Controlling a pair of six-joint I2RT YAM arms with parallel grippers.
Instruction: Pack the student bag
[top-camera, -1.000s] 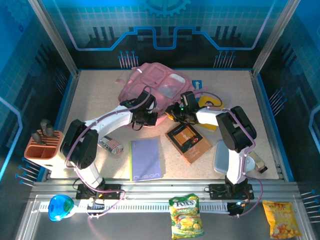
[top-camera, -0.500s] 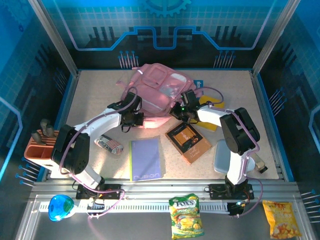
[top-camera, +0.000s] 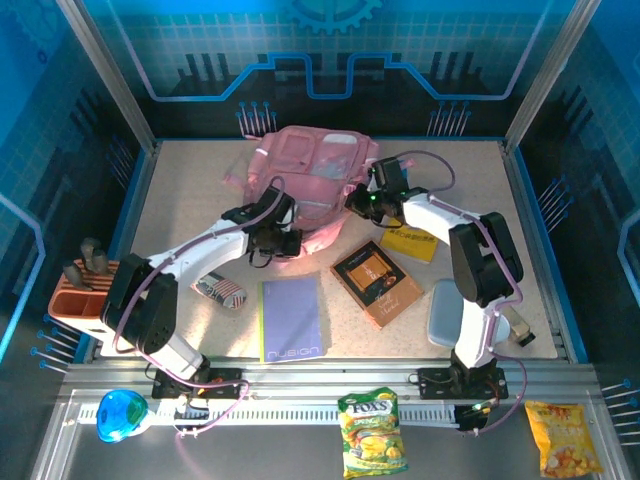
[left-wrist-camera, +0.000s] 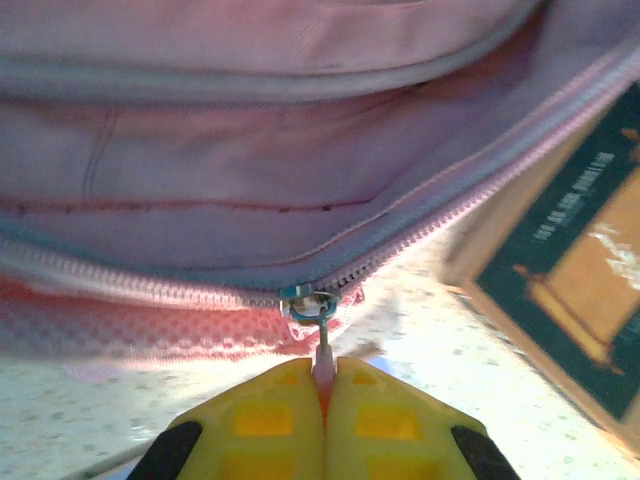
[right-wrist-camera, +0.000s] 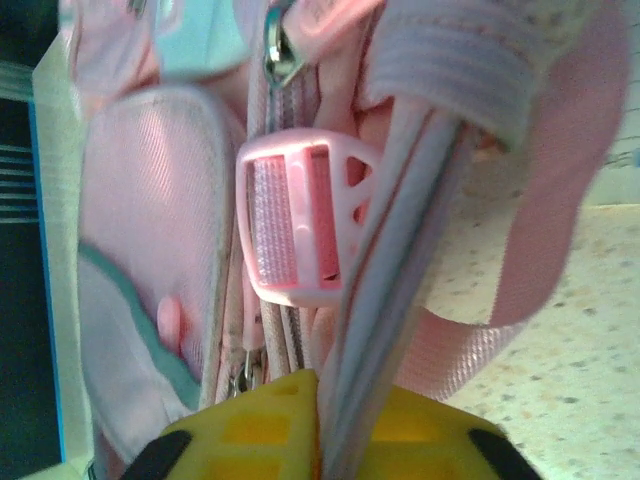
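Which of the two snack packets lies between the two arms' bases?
The green Fox's packet, lying between the left arm's base and the right arm's base; the yellow packet lies out beyond the right one.

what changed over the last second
The student bag swung round to lie squarer. The right gripper, pinching the bag's edge, moved toward the far side; the left gripper, clamped on the zipper pull, shifted slightly left. Purple notebook and brown book stayed put.
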